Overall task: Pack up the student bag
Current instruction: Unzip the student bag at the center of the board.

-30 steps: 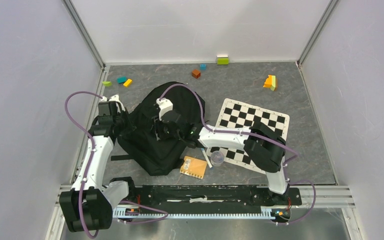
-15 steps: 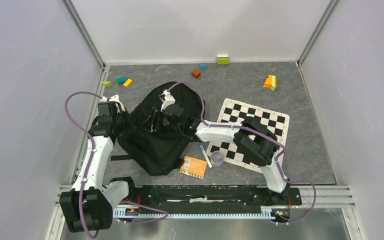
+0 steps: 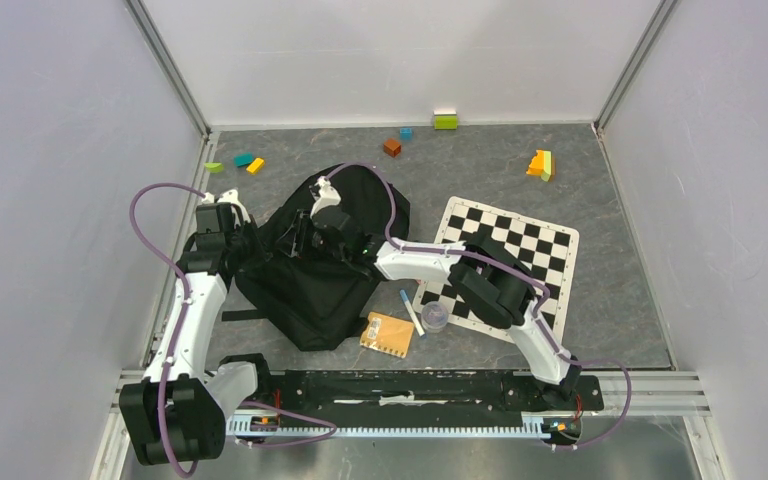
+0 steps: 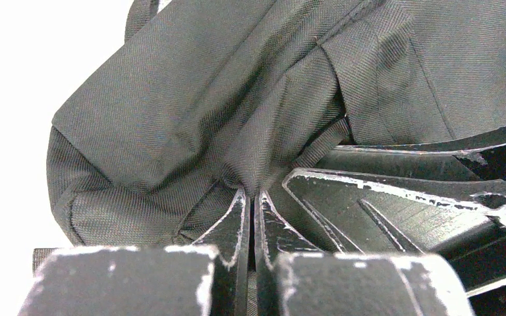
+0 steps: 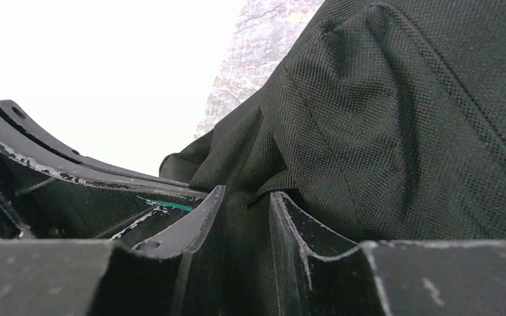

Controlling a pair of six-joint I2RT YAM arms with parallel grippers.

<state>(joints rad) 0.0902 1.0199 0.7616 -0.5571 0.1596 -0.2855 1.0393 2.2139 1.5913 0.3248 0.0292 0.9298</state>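
Note:
The student bag (image 3: 312,285), a large black fabric backpack, lies left of the table's middle. My left gripper (image 3: 253,246) is at the bag's left edge. In the left wrist view its jaws (image 4: 252,192) are pressed together on a fold of the bag's (image 4: 204,99) cloth. My right gripper (image 3: 307,236) reaches over the bag's upper part. In the right wrist view its gripper (image 5: 247,192) stands with a narrow gap that is filled by a ridge of the bag's (image 5: 382,131) mesh fabric.
A checkered board (image 3: 520,245) lies right of the bag, under the right arm. An orange card (image 3: 387,333), a blue-white pen (image 3: 410,310) and a small clear cup (image 3: 435,317) sit near the bag's front corner. Coloured blocks (image 3: 392,147) are scattered along the back wall.
The right arm has swung left and farther over the bag's top, and its jaws narrowed onto the fabric. The left arm has kept still with its pinch.

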